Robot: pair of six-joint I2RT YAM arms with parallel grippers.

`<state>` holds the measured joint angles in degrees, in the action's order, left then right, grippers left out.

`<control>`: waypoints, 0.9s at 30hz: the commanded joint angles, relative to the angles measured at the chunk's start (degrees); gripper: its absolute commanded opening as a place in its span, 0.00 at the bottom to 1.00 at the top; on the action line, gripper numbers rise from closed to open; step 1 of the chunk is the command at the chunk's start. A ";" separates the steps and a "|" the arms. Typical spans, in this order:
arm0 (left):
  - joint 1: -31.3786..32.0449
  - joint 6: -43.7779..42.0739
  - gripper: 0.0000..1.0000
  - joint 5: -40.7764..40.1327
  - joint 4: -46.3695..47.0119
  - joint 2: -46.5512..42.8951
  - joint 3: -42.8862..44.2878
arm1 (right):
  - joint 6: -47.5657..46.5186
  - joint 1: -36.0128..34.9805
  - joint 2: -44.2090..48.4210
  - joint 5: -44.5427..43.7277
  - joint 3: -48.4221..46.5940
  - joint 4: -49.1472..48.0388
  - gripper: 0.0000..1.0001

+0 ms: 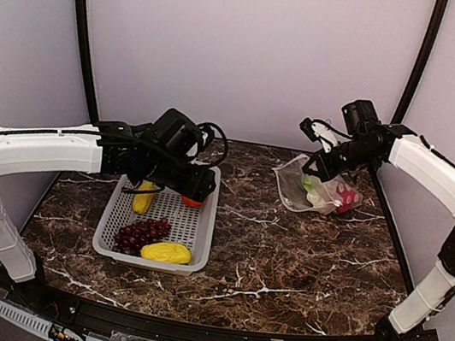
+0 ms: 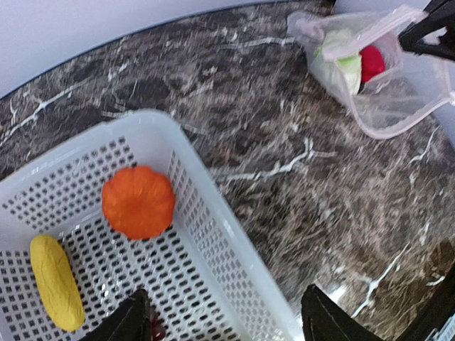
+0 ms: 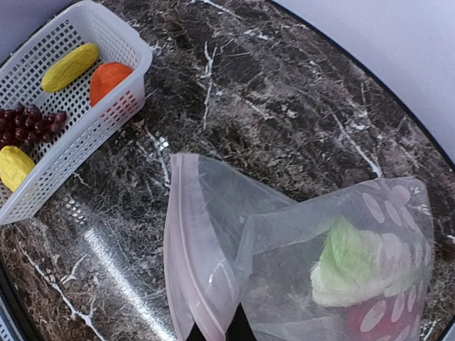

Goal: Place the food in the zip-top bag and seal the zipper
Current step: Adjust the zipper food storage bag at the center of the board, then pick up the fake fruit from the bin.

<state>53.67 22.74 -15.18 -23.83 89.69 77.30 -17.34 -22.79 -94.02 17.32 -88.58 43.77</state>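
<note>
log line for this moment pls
left fingers: open over basket | right fingers: shut on zip-top bag | bagged: cauliflower, red pepper | in basket: orange piece, yellow fruits, grape bunch

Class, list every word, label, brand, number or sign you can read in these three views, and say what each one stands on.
None: no readable text shows in any view.
The zip-top bag carries only white round dots, no letters.
The basket is plain white mesh with no label that shows.
</note>
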 commanded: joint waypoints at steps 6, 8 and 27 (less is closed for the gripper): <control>-0.66 -3.84 0.72 1.23 -19.80 -5.17 -6.29 | -0.53 0.25 5.30 10.27 6.90 -4.05 0.00; -1.13 -4.16 0.72 1.05 -24.16 -4.84 -6.10 | -0.99 0.28 6.64 12.82 9.06 -4.82 0.00; -4.47 -3.00 0.73 2.59 -32.78 -5.29 -12.94 | -1.27 0.73 18.22 20.34 20.16 -9.76 0.00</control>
<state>50.30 19.22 -13.69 -53.89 84.95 66.57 -18.81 -22.22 -77.12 35.27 -68.97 36.23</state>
